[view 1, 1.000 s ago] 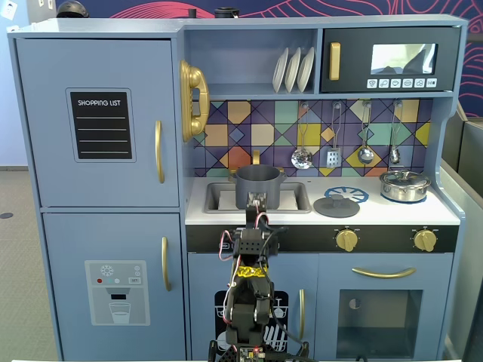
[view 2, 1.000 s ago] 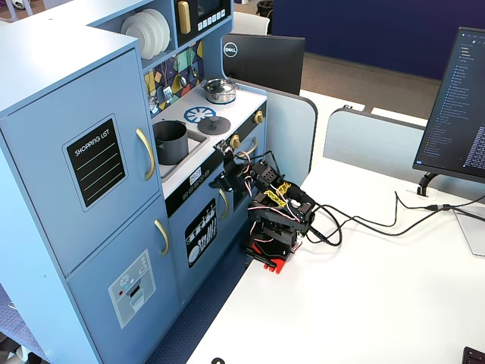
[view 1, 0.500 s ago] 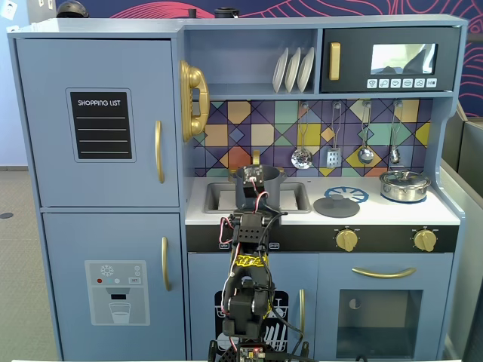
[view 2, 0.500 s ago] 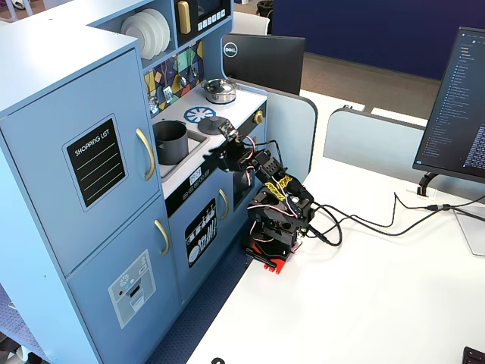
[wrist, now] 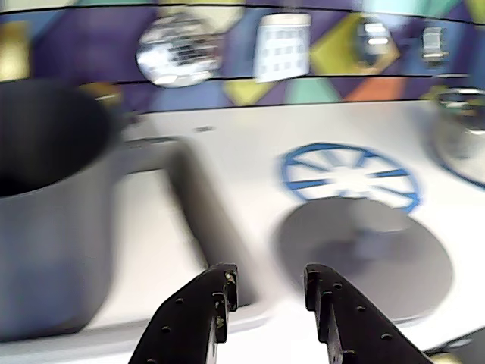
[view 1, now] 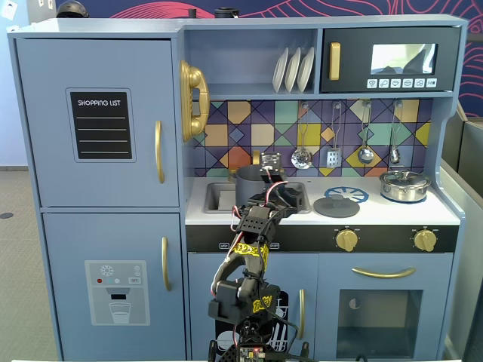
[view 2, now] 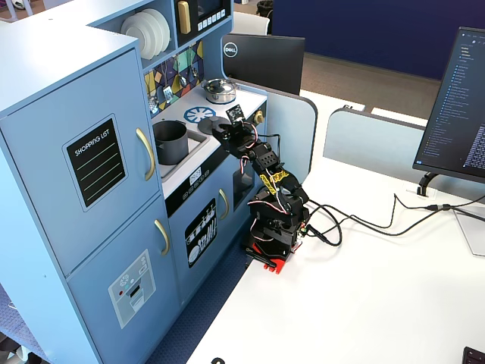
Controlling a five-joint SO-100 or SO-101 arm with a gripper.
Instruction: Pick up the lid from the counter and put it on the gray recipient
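The lid (wrist: 364,258) is a flat dark-gray disc with a small knob. It lies on the white counter in front of the blue-and-white burner mark (wrist: 348,174). It also shows in a fixed view (view 1: 336,205). The gray recipient (wrist: 53,212) is a dark-gray pot that stands open in the sink at the left, also seen in both fixed views (view 1: 251,185) (view 2: 170,141). My gripper (wrist: 269,282) is open and empty. It hovers over the sink's front right corner, between the pot and the lid, and touches neither. The wrist view is blurred.
A shiny silver pot (view 1: 404,185) with its own lid stands at the counter's right end. Utensils (view 1: 333,157) hang on the tiled back wall. The sink's right wall (wrist: 204,205) lies just ahead of my fingers. The arm's base (view 2: 271,235) stands on a white table.
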